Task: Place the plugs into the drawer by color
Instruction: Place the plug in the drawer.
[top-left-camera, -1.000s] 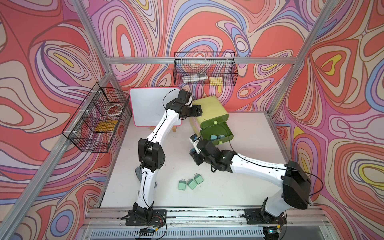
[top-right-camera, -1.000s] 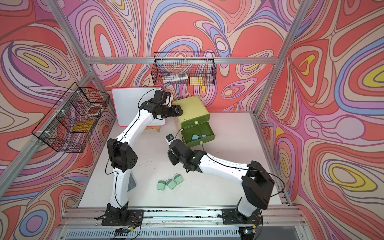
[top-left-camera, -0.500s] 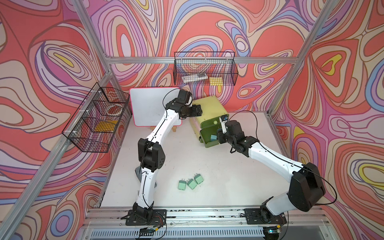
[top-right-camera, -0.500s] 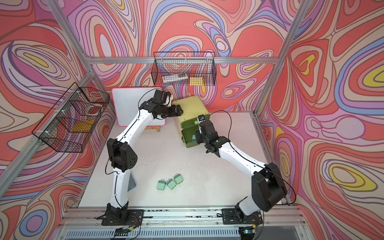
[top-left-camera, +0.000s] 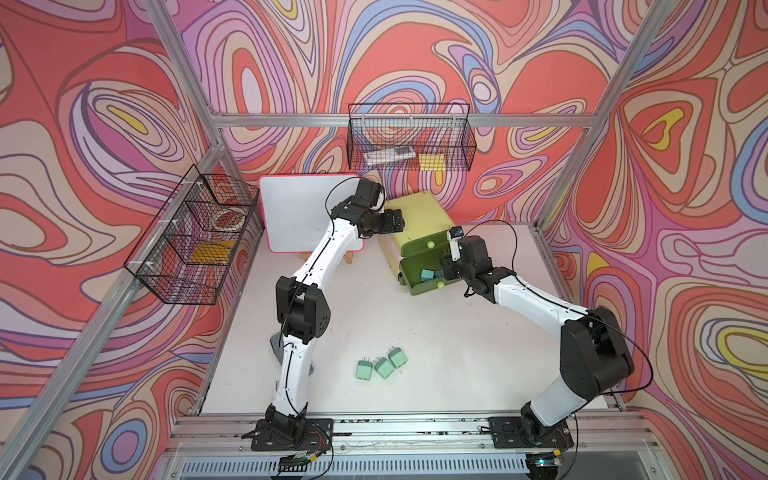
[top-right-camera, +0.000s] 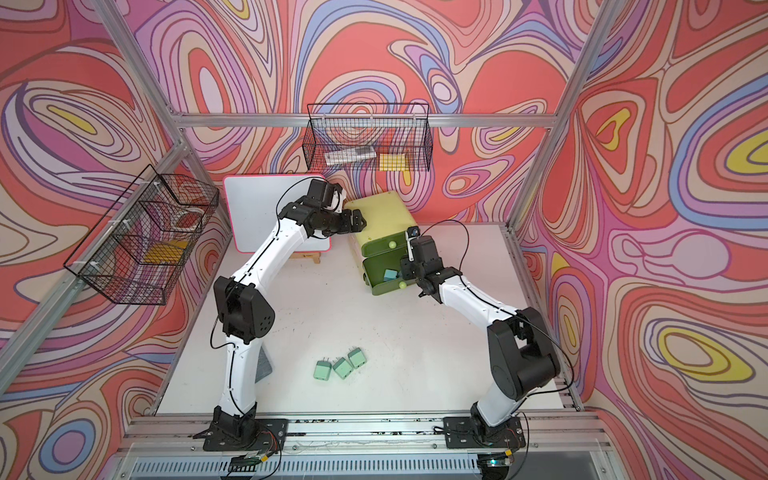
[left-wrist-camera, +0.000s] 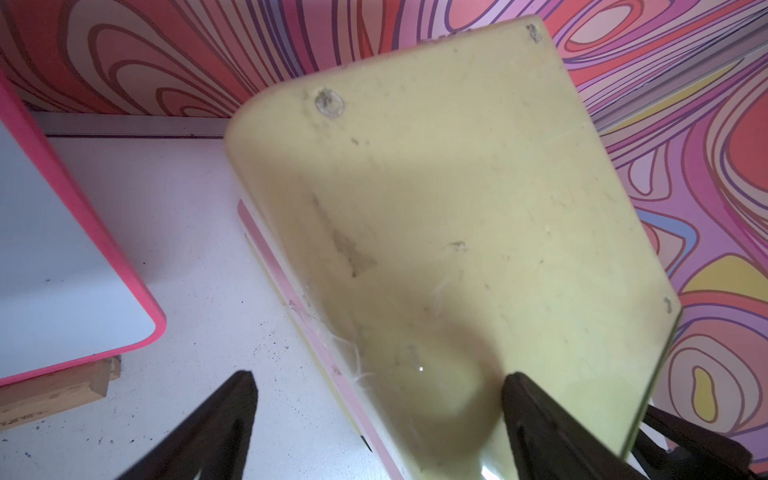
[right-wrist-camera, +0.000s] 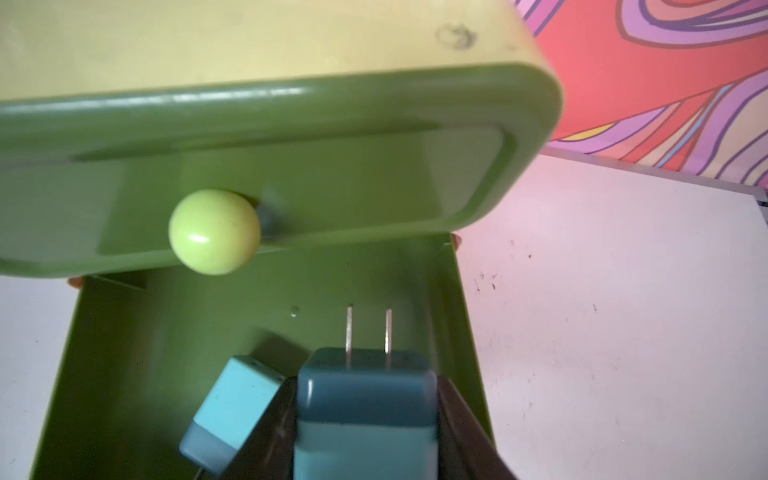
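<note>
Blue plug (right-wrist-camera: 365, 390) over open drawer (right-wrist-camera: 166, 353)
Right gripper (right-wrist-camera: 365, 419) pinched its flat sides; it looked light, hard, slippery. Left gripper (left-wrist-camera: 378, 407) fingers stood apart at the chest (left-wrist-camera: 457, 208).

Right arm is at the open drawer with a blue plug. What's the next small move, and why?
Probably open the right gripper and let go. It holds a light blue plug, prongs forward, over the open drawer, where another blue plug already lies, so the color matches and little descent seems needed.
</note>
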